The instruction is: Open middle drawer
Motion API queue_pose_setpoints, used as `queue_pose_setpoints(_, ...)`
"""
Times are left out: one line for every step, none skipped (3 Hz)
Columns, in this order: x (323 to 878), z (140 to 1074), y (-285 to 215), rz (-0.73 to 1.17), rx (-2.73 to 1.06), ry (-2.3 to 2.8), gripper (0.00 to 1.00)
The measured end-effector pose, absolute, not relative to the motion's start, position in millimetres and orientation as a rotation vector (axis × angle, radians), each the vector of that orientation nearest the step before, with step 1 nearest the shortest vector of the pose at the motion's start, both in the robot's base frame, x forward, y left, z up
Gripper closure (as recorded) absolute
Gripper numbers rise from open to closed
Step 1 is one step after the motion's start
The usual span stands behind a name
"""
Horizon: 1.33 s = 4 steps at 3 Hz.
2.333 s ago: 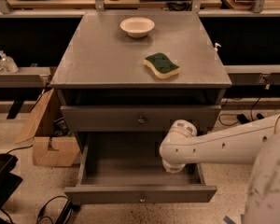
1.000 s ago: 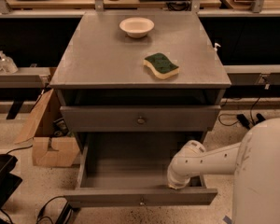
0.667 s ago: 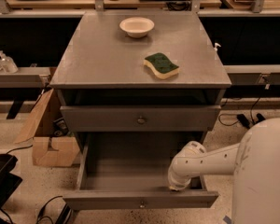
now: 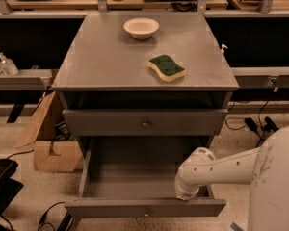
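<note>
Worktop (image 4: 106,57): brushed grey metal, flat and square-cornered, capping a cabinet of the same dull steel.
Bowl (image 4: 141,28): pale, round and shallow with a smooth finish, at 12 o'clock on the worktop.
Sponge (image 4: 166,67): wavy-edged slab with a dark green scouring face over yellow foam, at 5 o'clock on the worktop, well apart from the bowl.
Middle drawer (image 4: 120,179): at 6 o'clock in the frame, pulled well out. It is a shallow grey tray with thin side walls, a bare matte floor and a wide flat front.
Knob (image 4: 145,212): small, round, centred on that front.
Upper drawer front (image 4: 101,123): flat grey panel, pushed in, directly above the open tray.
Arm (image 4: 231,165): smooth white rounded casing, entering from 4 o'clock and bending down into the tray.
Claw (image 4: 187,194): down in the tray's 4 o'clock corner, just behind the front panel and below the white wrist. It is clenched; cannot tell what it touches.
Cardboard box (image 4: 48,150): brown, creased, on speckled floor at 9 o'clock of the tray.
</note>
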<state>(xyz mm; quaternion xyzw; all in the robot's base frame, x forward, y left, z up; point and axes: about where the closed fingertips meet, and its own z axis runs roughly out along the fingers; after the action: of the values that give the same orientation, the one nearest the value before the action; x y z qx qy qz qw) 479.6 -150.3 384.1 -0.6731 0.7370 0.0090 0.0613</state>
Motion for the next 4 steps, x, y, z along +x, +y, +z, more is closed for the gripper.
queue_pose_setpoints(479.6, 385.3, -150.3, 0.027, -2.036, 2.229, 0.89)
queue_pose_setpoints(479.0, 384.7, -150.3, 0.029, -2.037, 2.23, 0.65)
queue_pose_setpoints(478.7, 384.5, -150.3, 0.029, -2.037, 2.23, 0.42)
queue_pose_setpoints(478.7, 384.5, -150.3, 0.029, -2.037, 2.23, 0.19)
